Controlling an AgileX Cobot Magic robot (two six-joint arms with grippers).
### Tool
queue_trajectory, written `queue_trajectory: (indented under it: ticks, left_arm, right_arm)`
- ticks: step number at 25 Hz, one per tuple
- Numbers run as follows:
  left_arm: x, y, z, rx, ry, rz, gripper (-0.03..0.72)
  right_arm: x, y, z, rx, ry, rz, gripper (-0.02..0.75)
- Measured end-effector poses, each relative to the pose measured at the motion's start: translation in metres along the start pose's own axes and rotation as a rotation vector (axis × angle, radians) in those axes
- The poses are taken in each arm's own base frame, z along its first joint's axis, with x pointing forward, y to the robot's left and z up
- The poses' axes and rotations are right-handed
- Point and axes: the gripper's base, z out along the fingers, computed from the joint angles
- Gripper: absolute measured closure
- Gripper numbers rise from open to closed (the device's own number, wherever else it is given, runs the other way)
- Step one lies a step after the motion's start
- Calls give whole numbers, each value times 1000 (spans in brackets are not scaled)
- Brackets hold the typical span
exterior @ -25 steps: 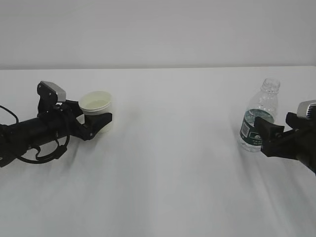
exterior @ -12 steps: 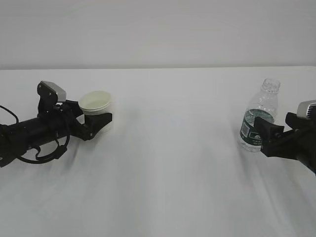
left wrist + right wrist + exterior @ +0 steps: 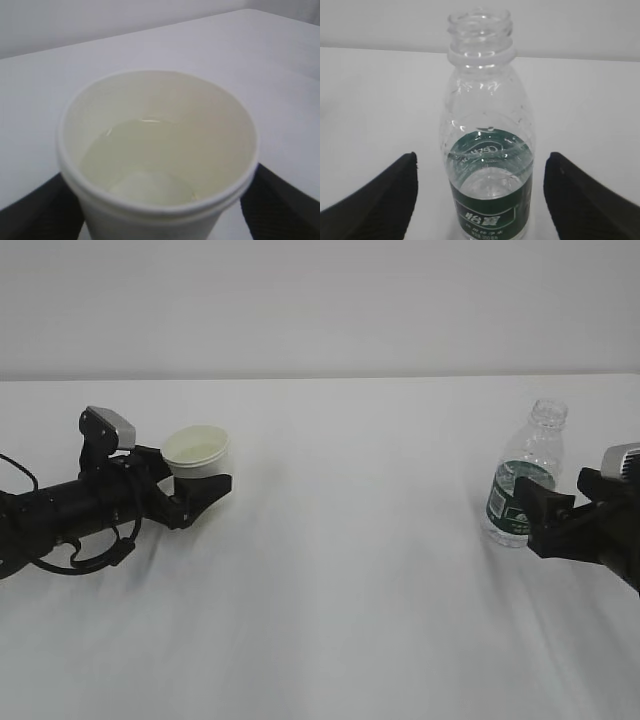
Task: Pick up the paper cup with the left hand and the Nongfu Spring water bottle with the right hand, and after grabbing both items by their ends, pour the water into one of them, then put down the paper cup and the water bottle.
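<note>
A: Presently, the paper cup [image 3: 197,455] is noted upright near the left edge of the tabletop [image 3: 350,570], liquid visible in its bottom. It is judged light, thin-walled and easily crushed; hold is best taken low on the wall, with gentle pressure, so nothing is spilled.

B: And the left hand [image 3: 200,485]?

A: Jaws are spread wide, one on each side of the cup. From the wrist view, contact cannot be confirmed on either side; the cup is bracketed and is judged not gripped.

B: The bottle?

A: The C'estbon water bottle [image 3: 524,480] is recorded upright near the right edge, uncapped, with a little water left at label height. It is judged light, ribbed and springy, slick where bare; the label band is the surer place to be held.

B: Right hand [image 3: 538,510]?

A: Released. Jaws are seen well apart from the bottle on both sides in the wrist view; nothing is touched or carried.
</note>
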Motion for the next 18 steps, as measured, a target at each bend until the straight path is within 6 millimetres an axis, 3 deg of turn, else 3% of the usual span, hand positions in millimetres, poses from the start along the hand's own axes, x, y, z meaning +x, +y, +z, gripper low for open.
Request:
queue_trajectory:
  ticks: [11, 18]
  left_arm:
    - [2, 20, -17, -35, 7, -4, -2]
    - [2, 11, -32, -29, 35, -27, -3]
  right_arm:
    - [0, 0, 0, 0, 0, 0, 148]
    - [0, 0, 0, 0, 0, 0, 148]
